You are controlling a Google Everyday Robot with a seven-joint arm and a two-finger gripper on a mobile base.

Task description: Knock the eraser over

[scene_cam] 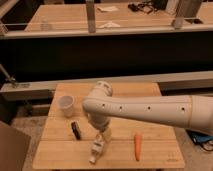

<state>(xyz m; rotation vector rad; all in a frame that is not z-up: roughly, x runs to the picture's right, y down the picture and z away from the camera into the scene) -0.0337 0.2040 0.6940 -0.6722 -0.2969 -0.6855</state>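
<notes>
The eraser [75, 130] is a small dark block on the wooden table [150, 150], left of centre and below the white cup [66, 105]. My white arm [145, 110] reaches in from the right, and its bend hangs over the middle of the table. My gripper [102, 134] points down at the table a short way right of the eraser, apart from it. A long white bottle-like object [95, 149] lies just below the gripper.
An orange carrot [137, 146] lies on the right front of the table. A dark counter wall [105, 55] and a rail [125, 82] run behind the table. The table's left edge is near the cup.
</notes>
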